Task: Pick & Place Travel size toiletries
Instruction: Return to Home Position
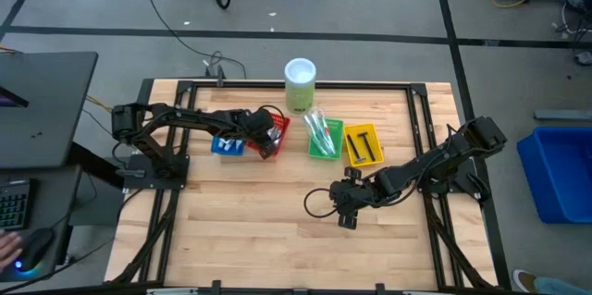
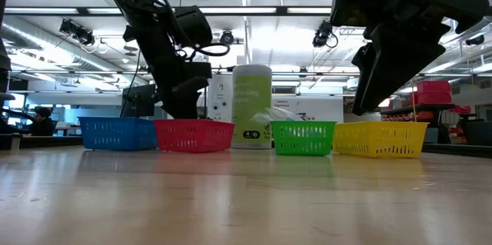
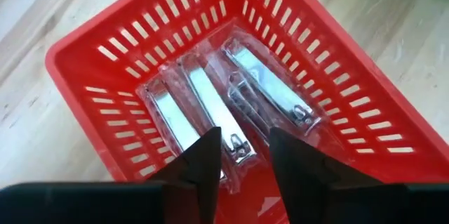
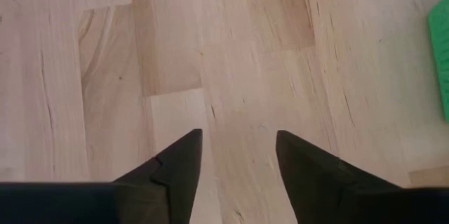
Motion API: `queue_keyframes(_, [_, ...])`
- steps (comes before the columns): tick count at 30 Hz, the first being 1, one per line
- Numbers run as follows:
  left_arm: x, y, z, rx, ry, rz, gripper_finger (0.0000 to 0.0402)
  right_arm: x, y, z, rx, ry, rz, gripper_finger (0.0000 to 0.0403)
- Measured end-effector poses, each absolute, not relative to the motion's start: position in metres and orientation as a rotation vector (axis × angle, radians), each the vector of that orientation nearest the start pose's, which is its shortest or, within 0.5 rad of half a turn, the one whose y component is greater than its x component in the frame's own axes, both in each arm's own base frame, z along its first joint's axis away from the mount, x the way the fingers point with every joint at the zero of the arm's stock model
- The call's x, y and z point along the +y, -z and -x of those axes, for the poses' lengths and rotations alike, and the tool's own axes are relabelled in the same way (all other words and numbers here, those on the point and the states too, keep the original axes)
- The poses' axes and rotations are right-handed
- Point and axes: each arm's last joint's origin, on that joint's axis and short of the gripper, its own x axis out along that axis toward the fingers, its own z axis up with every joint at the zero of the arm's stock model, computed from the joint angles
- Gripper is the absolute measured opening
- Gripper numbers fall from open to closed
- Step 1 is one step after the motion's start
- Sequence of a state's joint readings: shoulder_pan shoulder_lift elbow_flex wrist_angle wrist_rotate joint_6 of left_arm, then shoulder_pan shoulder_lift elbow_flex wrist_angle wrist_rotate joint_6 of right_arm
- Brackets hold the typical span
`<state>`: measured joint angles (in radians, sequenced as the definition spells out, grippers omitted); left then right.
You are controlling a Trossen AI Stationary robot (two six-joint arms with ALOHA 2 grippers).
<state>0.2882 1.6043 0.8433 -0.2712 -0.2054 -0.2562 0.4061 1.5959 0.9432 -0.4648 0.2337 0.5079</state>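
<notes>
Overhead, table-level and close left wrist cameras all share the red basket (image 2: 194, 134).

The left pincer (image 2: 184, 110) hangs over the red basket (image 2: 194, 134).

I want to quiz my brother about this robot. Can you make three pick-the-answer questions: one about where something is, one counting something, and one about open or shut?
1. Where is the left gripper? A) over the red basket B) down on the floor C) up at the ceiling
2. How many coloured baskets stand in the row? A) two B) four C) six
3. The right gripper is: A) open and empty B) shut on a toothbrush C) shut on a tube

Answers: 1 A, its wrist view looks straight into the red basket. 2 B, the blue basket, red basket, green basket and yellow basket stand side by side. 3 A, only bare table shows between its spread fingers.
</notes>
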Motion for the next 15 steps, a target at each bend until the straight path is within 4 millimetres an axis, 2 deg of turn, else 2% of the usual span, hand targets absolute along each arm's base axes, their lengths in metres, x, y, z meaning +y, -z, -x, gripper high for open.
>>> queue_keyframes(4, [0.09,-0.163,-0.285,0.969,-0.595,0.307,0.0142,0.112,-0.18,-0.278,1.062,0.117,-0.107,0.0184])
queue_keyframes(8, [0.082,-0.178,-0.288,0.928,-0.515,0.282,0.014,0.111,-0.184,-0.276,1.053,0.136,-0.15,0.0172])
queue_keyframes(11, [0.069,-0.198,-0.285,0.872,-0.467,0.223,0.0129,0.108,-0.199,-0.268,1.035,0.146,-0.182,0.0153])
queue_keyframes(15, [0.05,-0.23,-0.267,0.813,-0.451,0.158,0.0105,0.101,-0.23,-0.25,0.974,0.098,-0.162,0.0111])
